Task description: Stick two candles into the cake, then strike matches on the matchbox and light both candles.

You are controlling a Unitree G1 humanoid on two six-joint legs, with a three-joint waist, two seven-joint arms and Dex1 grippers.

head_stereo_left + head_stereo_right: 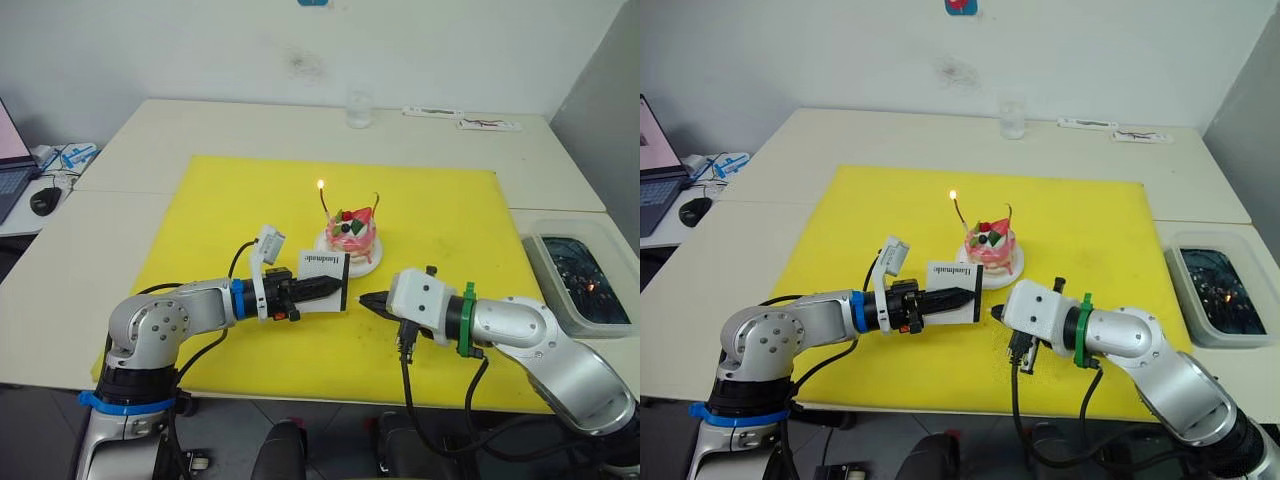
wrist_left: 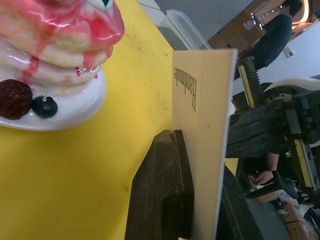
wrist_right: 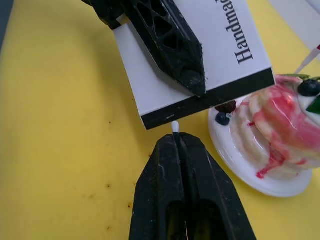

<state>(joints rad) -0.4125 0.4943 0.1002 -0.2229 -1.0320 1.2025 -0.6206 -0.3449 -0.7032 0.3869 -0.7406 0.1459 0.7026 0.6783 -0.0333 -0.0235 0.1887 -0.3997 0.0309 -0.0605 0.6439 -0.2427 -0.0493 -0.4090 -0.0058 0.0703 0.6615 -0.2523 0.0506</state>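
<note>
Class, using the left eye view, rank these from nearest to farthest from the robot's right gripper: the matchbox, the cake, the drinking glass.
1. matchbox, just left of the right gripper, held by the left gripper.
2. cake, just beyond the matchbox.
3. drinking glass, at the table's far edge.

1. The cake [image 1: 353,236] is sitting mid-mat, with two candles [image 1: 325,203] rising from it; the left one is burning, blocking any approach from above.
2. The matchbox [image 1: 325,272], clamped in the left gripper [image 1: 335,285], is standing just in front of the cake's plate, closing that side.
3. The right gripper [image 3: 175,137], pinching a match [image 3: 175,126], is crowding the box's dark strip, leaving almost no gap between the two grippers.
4. The yellow mat [image 1: 220,210] is lying bare to the cake's left, right and rear.
5. A glass [image 1: 360,108] is standing far back on the table; a bin [image 1: 580,275] is sitting off the mat's right edge.
</note>
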